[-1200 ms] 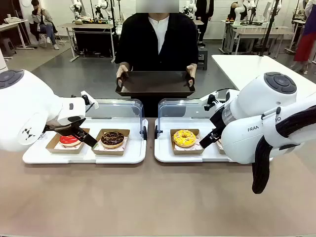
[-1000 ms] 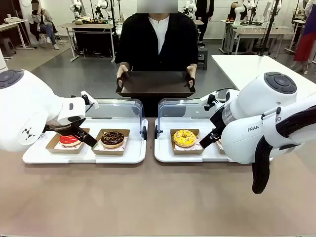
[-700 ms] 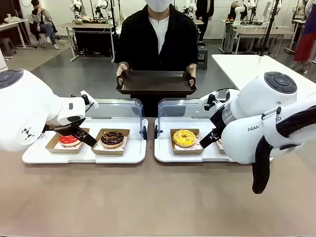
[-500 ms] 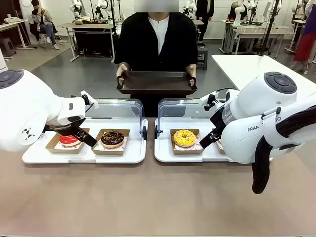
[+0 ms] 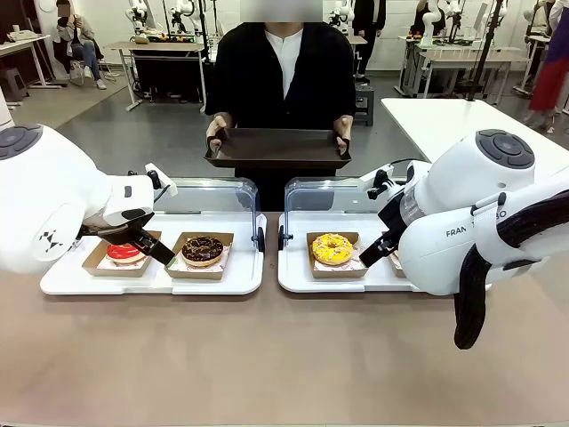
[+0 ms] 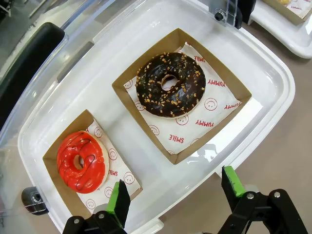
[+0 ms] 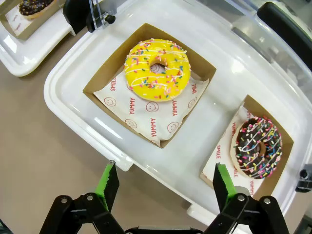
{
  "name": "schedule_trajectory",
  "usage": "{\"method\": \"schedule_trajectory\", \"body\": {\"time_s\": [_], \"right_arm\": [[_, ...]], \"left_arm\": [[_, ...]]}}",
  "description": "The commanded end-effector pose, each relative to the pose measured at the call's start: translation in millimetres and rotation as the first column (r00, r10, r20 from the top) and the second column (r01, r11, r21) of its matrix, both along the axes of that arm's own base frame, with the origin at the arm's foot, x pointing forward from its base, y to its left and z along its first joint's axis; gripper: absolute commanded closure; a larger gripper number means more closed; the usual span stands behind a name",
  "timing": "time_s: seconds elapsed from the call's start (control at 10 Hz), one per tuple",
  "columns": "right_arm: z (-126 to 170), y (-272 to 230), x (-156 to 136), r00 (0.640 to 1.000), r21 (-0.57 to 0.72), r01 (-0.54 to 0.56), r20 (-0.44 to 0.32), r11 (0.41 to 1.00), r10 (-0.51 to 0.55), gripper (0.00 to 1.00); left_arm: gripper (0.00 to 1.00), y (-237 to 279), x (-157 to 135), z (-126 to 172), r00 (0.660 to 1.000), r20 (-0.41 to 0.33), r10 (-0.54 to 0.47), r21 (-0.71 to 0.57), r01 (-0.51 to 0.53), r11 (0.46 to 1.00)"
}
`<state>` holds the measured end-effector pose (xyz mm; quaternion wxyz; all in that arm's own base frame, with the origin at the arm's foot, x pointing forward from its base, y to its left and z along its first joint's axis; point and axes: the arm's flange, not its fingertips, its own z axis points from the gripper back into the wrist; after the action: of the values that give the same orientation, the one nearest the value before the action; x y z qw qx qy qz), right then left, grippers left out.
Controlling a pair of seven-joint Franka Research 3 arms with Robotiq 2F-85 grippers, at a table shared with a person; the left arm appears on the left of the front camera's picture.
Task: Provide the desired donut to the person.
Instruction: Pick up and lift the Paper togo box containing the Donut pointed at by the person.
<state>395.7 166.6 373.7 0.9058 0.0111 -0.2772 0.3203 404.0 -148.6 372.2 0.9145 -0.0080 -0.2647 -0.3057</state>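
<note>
Across the table the person (image 5: 283,67) holds a dark tray (image 5: 277,148) in both hands. On the left white tray (image 5: 156,280) sit a red-glazed donut (image 5: 124,252) (image 6: 81,161) and a chocolate donut with nut bits (image 5: 203,248) (image 6: 170,85), each in a cardboard box. The right white tray (image 5: 302,280) carries a yellow sprinkled donut (image 5: 332,248) (image 7: 157,69) and a chocolate sprinkled donut (image 7: 258,146). My left gripper (image 5: 147,245) (image 6: 178,196) hangs open above the left tray's near edge, holding nothing. My right gripper (image 5: 380,249) (image 7: 164,184) is open over the right tray's near edge, also holding nothing.
Clear hinged lids (image 5: 212,196) stand raised behind both white trays. The brown tabletop (image 5: 267,356) in front of the trays is bare. Another white table (image 5: 462,120) stands at the far right, with people and workbenches farther back.
The person has shifted the dark tray slightly to the left. Neither arm has moved and both grippers stay open.
</note>
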Motion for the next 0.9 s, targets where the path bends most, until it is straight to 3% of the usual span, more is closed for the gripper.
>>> {"method": "schedule_trajectory", "body": {"time_s": [0.0, 0.3, 0.6, 0.8], "right_arm": [[0, 0, 0, 1.0, 0.0, 0.0, 0.0, 1.0, 0.0, 0.0], [0, 0, 0, 1.0, 0.0, 0.0, 0.0, 1.0, 0.0, 0.0], [72, -54, -53, 0.999, 0.019, -0.022, 0.043, 1.0, 0.021, 0.0], [112, -83, -92, 0.997, 0.017, 0.018, 0.071, 1.0, -0.019, 0.0]], "left_arm": [[0.0, 0, 0, 0, 1.0, 0.0, 0.0, 0.0, 0.0, 1.0], [0.0, 0, 0, 0, 1.0, 0.0, 0.0, 0.0, 0.0, 1.0], [0.0, 55, -36, 75, 0.998, 0.049, -0.026, -0.003, 0.026, 1.0], [0.0, 81, -57, 118, 0.997, 0.065, -0.051, -0.003, 0.052, 0.999]]}}
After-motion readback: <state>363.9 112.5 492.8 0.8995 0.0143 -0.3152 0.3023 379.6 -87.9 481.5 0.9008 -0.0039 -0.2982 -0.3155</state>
